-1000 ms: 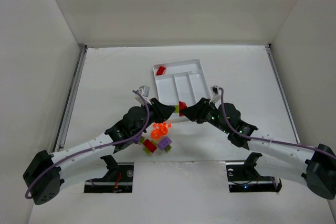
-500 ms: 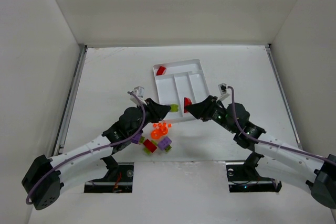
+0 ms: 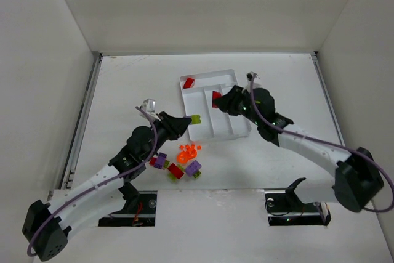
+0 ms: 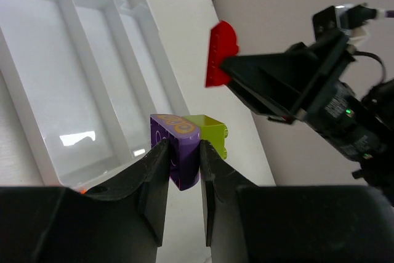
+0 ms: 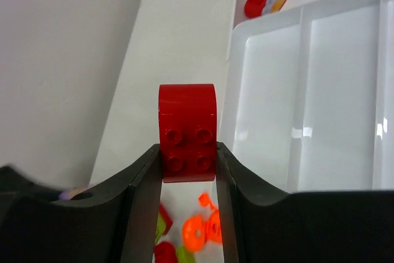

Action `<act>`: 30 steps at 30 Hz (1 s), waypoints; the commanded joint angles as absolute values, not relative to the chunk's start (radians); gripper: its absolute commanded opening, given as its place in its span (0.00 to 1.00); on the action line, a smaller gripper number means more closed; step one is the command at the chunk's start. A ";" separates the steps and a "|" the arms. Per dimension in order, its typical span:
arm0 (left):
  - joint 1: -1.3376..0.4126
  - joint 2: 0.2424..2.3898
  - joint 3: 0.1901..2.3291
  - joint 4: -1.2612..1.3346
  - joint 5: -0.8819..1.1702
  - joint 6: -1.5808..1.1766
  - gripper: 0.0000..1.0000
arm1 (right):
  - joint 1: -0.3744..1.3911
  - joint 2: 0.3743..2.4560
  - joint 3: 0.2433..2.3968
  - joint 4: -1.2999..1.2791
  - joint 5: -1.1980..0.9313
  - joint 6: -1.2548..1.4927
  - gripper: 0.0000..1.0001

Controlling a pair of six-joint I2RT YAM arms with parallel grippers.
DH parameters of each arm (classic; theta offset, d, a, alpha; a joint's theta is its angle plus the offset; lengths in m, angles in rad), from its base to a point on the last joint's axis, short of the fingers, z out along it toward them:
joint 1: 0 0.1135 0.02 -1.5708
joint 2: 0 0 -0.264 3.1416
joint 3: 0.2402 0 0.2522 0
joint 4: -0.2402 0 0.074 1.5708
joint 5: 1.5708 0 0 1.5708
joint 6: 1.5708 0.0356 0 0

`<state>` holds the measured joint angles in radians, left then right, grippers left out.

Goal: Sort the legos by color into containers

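A red brick is clamped between the jaws of the right end effector, which are parted only as far as the brick's width; in the right wrist view its studded face is turned to the camera. It is carried over the white tray, above the far ends of the long sections.

The whole move turns on one relation. The crosswise section, where a red piece is already lodged in the left corner, lies just beyond the held brick and off to its left. The divider between them has not yet been crossed, so a short reach away from the bases and leftward is judged to be what is called for. The long sections run back toward the arms and are not wanted for red.

The left end effector is pinched nearly shut on a purple brick with a lime green brick joined to it. That pair is held just off the tray's near left corner, well clear of the crosswise section. The right arm is plainly the nearer one.

A loose pile of orange, red, purple and green pieces is left on the table, just short of the tray.
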<state>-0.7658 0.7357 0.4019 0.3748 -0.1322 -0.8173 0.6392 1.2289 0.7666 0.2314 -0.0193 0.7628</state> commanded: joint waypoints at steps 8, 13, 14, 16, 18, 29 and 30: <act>-0.631 0.663 0.419 0.333 -0.118 -0.838 0.06 | 0.538 1.859 1.328 0.189 0.054 0.712 0.31; -0.610 0.678 0.407 0.339 -0.084 -0.845 0.06 | 0.530 2.049 1.524 0.156 0.144 0.817 0.31; -0.607 0.684 0.402 0.342 -0.077 -0.845 0.06 | 0.530 2.075 1.549 0.156 0.156 0.850 0.31; -0.605 0.695 0.397 0.342 -0.069 -0.845 0.06 | 0.533 2.115 1.586 0.161 0.181 0.909 0.31; -0.602 0.703 0.393 0.347 -0.061 -0.845 0.06 | 0.536 2.143 1.612 0.156 0.216 0.965 0.31; -0.564 0.703 0.376 0.362 -0.017 -0.851 0.06 | 0.550 2.207 1.650 0.126 0.318 1.270 0.35; -0.561 0.700 0.374 0.362 -0.014 -0.853 0.06 | 0.551 2.212 1.658 0.118 0.313 1.275 0.36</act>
<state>-0.5732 0.7170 0.3824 0.3092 -0.0422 -0.8444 0.5346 2.1818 1.6016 0.1211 0.2832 1.1866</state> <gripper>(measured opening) 0.202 0.420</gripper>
